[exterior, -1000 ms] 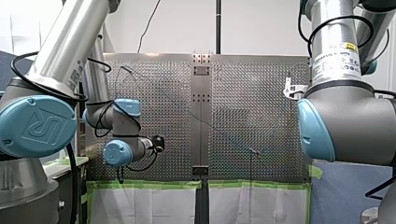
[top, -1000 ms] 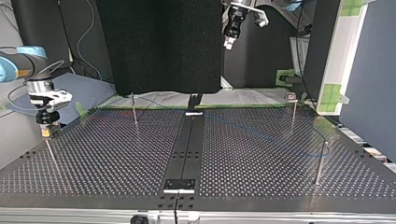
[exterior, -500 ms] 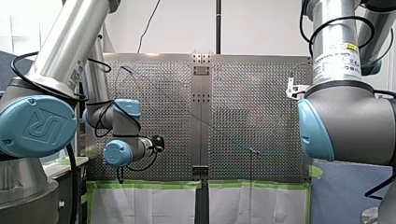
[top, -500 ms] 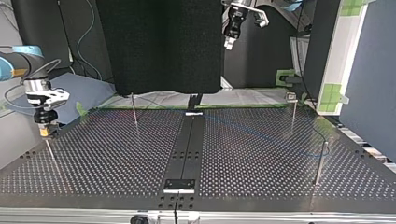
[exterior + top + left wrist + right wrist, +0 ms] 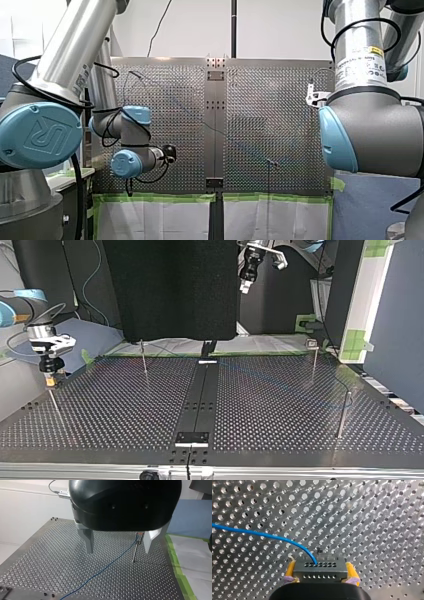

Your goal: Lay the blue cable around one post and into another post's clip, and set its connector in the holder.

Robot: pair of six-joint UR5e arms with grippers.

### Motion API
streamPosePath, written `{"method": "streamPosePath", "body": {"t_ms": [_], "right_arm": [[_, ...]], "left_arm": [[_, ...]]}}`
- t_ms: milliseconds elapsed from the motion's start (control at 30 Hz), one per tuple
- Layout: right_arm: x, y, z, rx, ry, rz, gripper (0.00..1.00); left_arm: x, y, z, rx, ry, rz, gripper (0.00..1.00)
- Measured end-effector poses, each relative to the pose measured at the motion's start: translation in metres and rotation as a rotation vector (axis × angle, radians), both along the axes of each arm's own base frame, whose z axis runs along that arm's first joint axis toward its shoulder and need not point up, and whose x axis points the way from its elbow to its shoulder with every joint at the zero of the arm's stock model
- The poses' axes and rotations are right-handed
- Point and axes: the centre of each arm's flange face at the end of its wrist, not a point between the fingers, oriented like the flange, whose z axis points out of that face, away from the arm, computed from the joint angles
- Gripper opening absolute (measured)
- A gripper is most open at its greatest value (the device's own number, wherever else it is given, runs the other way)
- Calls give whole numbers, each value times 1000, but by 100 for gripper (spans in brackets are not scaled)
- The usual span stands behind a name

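In the right wrist view my right gripper (image 5: 320, 572) is shut with its yellow pads on a grey connector (image 5: 319, 565) drilled with rows of holes. The blue cable (image 5: 262, 534) leaves the connector's top and curves away over the perforated plate. At the top view's left, my right gripper (image 5: 50, 381) hangs just above a thin post (image 5: 54, 402). My left gripper (image 5: 119, 552) is open, high above the table; ahead of it the cable (image 5: 105, 568) runs up to a clip-topped post (image 5: 135, 552). It shows at the top view's upper middle (image 5: 244, 286).
More thin posts stand on the plate (image 5: 144, 359), (image 5: 313, 361), (image 5: 343, 414). A dark centre rail (image 5: 200, 395) carries a small white-edged bracket (image 5: 191, 438) at its near end. Green tape (image 5: 160, 198) lines the table's edge.
My right gripper has shifted slightly sideways with the connector in it. The left arm has not moved.
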Motion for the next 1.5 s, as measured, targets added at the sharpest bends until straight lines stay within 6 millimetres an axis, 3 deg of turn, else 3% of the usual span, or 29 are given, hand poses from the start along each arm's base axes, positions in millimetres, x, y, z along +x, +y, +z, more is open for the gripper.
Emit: {"method": "streamPosePath", "body": {"t_ms": [333, 800, 1500], "right_arm": [[2, -5, -8, 8, -3, 5, 0], [7, -7, -3, -8, -2, 28, 0], [13, 4, -11, 57, 77, -19, 0]], "left_arm": [[0, 0, 0, 0, 0, 0, 100], [3, -1, 1, -2, -3, 1, 100], [3, -1, 1, -1, -1, 2, 100]]}}
